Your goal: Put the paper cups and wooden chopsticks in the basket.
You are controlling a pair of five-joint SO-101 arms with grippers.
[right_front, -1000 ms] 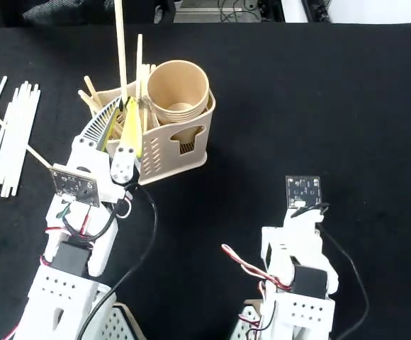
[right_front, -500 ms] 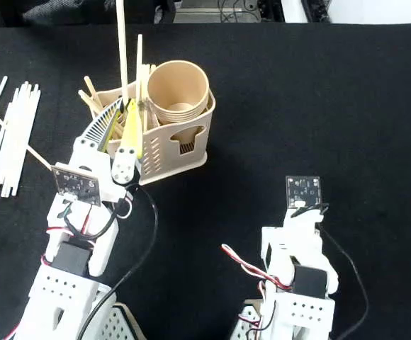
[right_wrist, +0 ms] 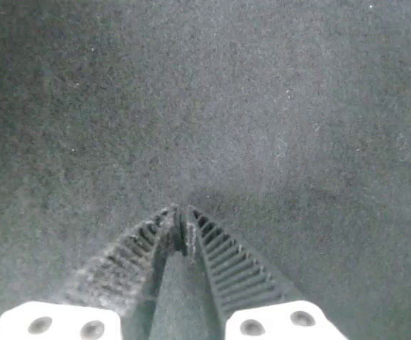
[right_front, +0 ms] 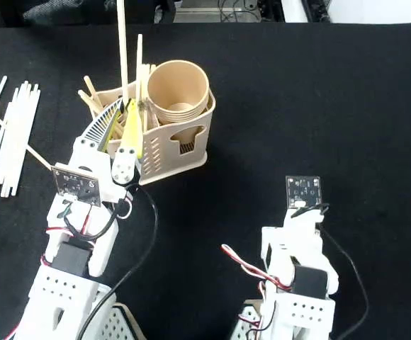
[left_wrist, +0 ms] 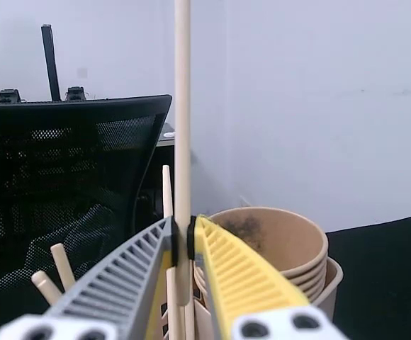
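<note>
My left gripper (right_front: 126, 108) is shut on a wooden chopstick (right_front: 122, 49) that stands upright over the beige basket (right_front: 170, 145). In the left wrist view the chopstick (left_wrist: 182, 113) rises straight between the closed yellow fingers (left_wrist: 227, 269). A stack of paper cups (right_front: 178, 88) sits in the basket, with several chopsticks (right_front: 91, 95) leaning beside it. The stacked cups (left_wrist: 276, 244) show just behind the left gripper (left_wrist: 182, 237). More chopsticks (right_front: 10, 138) lie on the table at the far left. My right gripper (right_wrist: 181, 223) is shut on nothing, low over bare black cloth.
The table is covered in black cloth (right_front: 319, 99). The right arm (right_front: 297, 248) rests folded near the front edge, well away from the basket. A mesh chair back (left_wrist: 64, 163) stands behind the table in the left wrist view.
</note>
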